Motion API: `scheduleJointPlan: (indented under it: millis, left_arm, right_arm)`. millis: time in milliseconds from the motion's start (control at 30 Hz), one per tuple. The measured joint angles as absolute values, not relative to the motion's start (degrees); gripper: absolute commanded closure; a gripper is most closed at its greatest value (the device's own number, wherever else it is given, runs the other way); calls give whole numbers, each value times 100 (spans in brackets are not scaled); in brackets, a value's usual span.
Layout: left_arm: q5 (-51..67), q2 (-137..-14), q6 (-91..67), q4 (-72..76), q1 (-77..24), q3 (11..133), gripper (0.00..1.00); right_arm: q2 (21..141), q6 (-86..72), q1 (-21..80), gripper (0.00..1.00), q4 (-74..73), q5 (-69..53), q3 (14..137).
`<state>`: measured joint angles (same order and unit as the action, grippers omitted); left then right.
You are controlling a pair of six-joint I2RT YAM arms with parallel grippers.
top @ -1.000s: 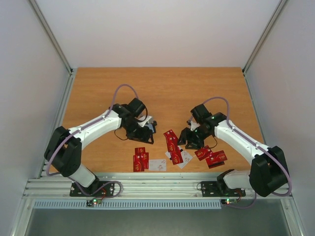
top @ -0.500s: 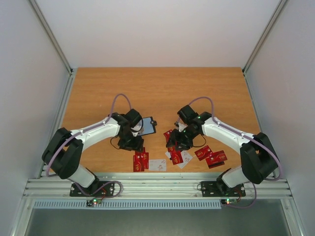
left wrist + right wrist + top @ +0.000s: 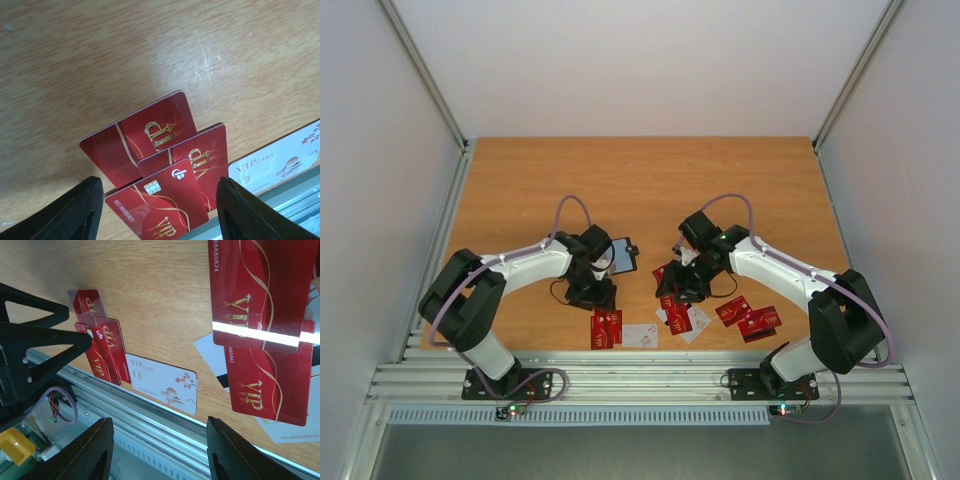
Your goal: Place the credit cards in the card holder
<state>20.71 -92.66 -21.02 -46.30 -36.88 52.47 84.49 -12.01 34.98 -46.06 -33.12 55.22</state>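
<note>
The card holder (image 3: 619,256) lies open on the table, black with a greyish inside, just right of my left wrist. My left gripper (image 3: 594,296) is open and empty, just behind three overlapping red credit cards (image 3: 606,328). In the left wrist view these cards (image 3: 150,135) lie between and ahead of my fingers (image 3: 82,212). My right gripper (image 3: 678,290) is open and empty over the middle cluster of red cards (image 3: 667,278). The right wrist view shows two of these red cards (image 3: 255,290) and a white VIP card (image 3: 165,382).
More red cards (image 3: 748,318) lie at the near right, and white cards (image 3: 692,320) beside the middle cluster. The white VIP card (image 3: 640,336) lies by the table's front edge, next to the metal rail (image 3: 640,375). My left gripper shows as black shapes (image 3: 30,345) in the right wrist view.
My left gripper has left the card holder and moved nearer, towards the three red cards. My right gripper has moved left over the middle cluster. The holder now lies uncovered.
</note>
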Motion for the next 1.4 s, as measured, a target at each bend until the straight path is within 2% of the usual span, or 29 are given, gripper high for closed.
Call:
scheduleJointPlan:
  millis: [967, 1400]
  left_arm:
    - [2482, -9362, -1994, -4683, -3894, 5061, 37]
    - [2388, -9013, -2307, -4707, -3927, 4980, 37]
  right_arm:
    - [8464, -1201, 3500, 48, -4593, -3188, 5520]
    - [8263, -1225, 3498, 48, -4259, -3450, 5170]
